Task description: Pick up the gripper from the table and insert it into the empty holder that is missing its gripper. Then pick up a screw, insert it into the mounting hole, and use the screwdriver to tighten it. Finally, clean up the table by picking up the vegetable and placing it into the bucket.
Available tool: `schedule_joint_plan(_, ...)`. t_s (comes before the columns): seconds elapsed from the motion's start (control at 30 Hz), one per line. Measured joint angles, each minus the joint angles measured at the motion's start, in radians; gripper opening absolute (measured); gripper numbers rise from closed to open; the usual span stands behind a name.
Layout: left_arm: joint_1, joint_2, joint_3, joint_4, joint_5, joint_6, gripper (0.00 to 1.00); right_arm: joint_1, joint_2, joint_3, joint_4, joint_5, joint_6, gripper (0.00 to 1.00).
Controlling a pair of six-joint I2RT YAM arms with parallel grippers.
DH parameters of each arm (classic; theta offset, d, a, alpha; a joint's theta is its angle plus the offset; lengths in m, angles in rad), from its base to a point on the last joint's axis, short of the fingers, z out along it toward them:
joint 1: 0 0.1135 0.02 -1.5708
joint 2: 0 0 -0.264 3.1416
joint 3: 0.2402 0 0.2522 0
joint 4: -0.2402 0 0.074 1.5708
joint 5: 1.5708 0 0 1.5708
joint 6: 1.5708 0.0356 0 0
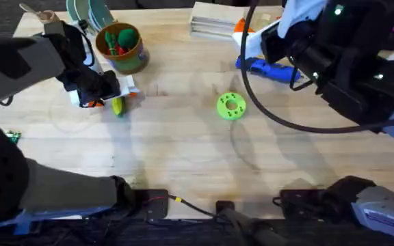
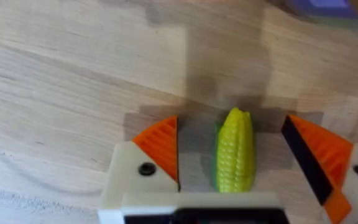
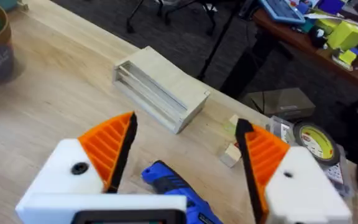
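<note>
The vegetable [image 2: 235,158], a small yellow corn cob with a green side, lies on the wood between the orange pads of my left gripper [image 2: 232,134]. That gripper is open and straddles it without touching. From above, the vegetable [image 1: 117,106] lies just in front of the left gripper [image 1: 113,97]. The bucket [image 1: 122,48] stands behind them with green and red produce inside. My right gripper [image 3: 186,124] is open above the blue screwdriver [image 3: 173,186], which lies on the table [image 1: 272,70]. The loose gripper piece, holder and screw are out of view.
A round green disc with holes [image 1: 231,106] lies mid-table. A pale wooden box with an open, slatted side sits at the back, also in the right wrist view [image 3: 160,87]. Small wood bits [image 3: 230,154] and a tape roll [image 3: 312,140] lie near the right edge.
</note>
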Motion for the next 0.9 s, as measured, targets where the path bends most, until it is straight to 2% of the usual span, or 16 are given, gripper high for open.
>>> schedule_joint_plan(0.07, 0.000, -0.007, -0.009, 0.010, 0.001, 0.000, 0.972, 0.000, 0.000, 0.000, 0.000, 0.000, 0.000, 0.991)
schedule_joint_plan(0.17, 0.000, -0.015, -0.022, 0.018, -0.004, 0.003, 0.886, 0.000, 0.000, 0.000, 0.000, 0.000, -0.003, 0.993)
schedule_joint_plan(0.4, 0.004, -0.017, -0.025, 0.016, -0.005, 0.006, 0.568, 0.000, 0.000, 0.000, 0.000, 0.000, -0.003, 0.992)
schedule_joint_plan(0.53, 0.004, -0.021, -0.025, 0.015, 0.004, 0.005, 0.188, 0.000, 0.000, 0.000, 0.000, 0.000, -0.003, 0.992)
schedule_joint_plan(0.6, 0.004, -0.026, -0.026, 0.009, 0.014, 0.007, 0.037, 0.000, 0.000, 0.000, 0.000, 0.000, -0.003, 0.992)
schedule_joint_plan(0.9, 0.001, -0.067, -0.024, -0.052, 0.054, 0.007, 0.027, 0.000, 0.000, 0.000, 0.000, 0.000, -0.003, 0.992)
